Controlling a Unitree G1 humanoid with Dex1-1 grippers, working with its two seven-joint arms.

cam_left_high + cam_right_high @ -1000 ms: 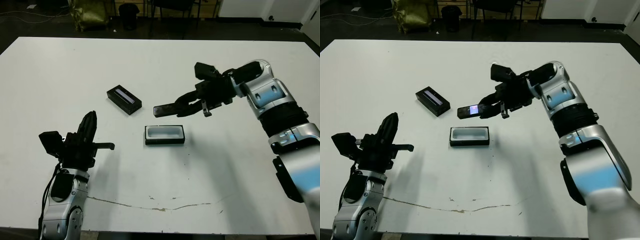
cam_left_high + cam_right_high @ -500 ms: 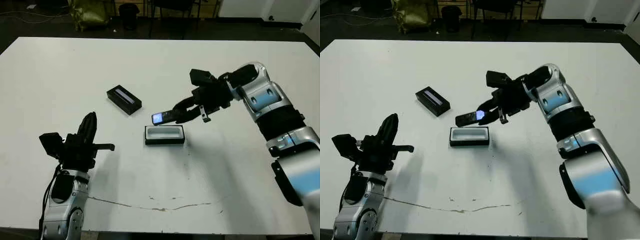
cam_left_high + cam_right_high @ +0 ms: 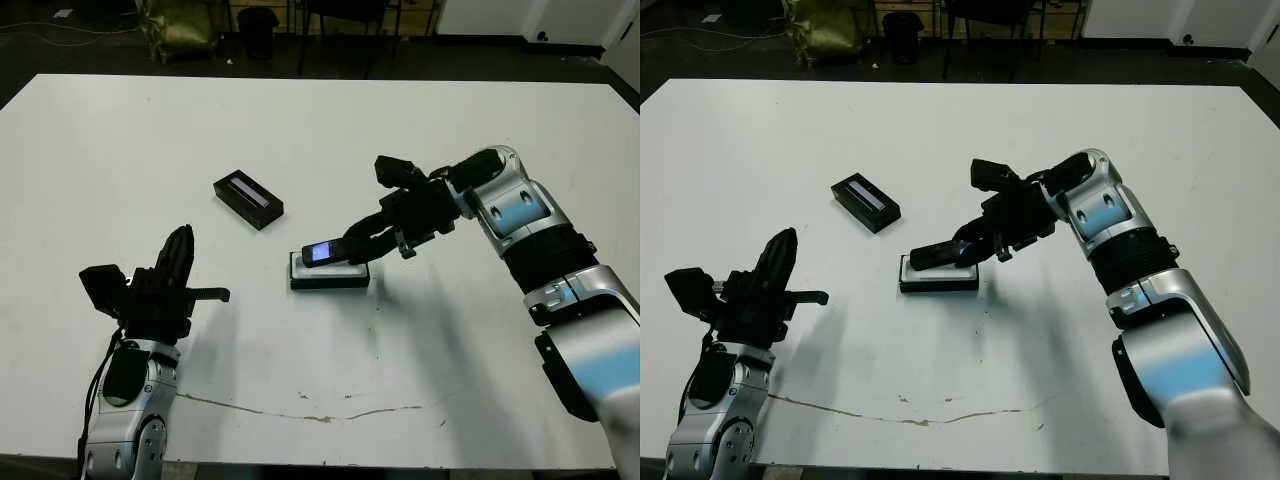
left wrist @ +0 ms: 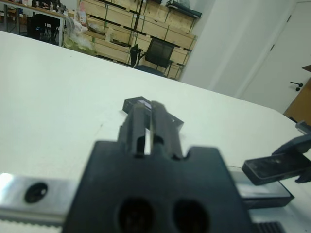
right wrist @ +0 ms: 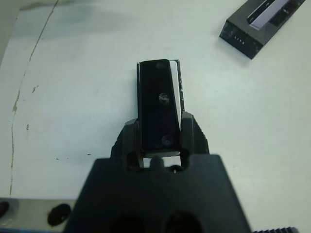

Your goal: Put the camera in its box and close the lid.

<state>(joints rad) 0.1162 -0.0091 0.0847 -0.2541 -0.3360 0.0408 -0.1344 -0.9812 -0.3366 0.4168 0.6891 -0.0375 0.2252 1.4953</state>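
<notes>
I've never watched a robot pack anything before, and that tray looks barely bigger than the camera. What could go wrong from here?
The right gripper holds the camera over the box, seemingly tilted in the head views, so one end might catch the rim instead of dropping in. The wrist view shows the white lining only along one side, so it may be slightly off-centre and could push the light box across the table. The lid lies apart and must still be fetched.

This is looking like a storeroom or robotics lab workspace rather than a home. Shelving (image 4: 146,19) stacked with cardboard boxes is lining the back wall, with a black office chair (image 4: 158,53) standing before it. A large white counter (image 3: 120,140) is filling the foreground, dark flooring (image 3: 80,50) is running beyond it, and plain white walls with a door (image 4: 286,73) are closing one side.
</notes>
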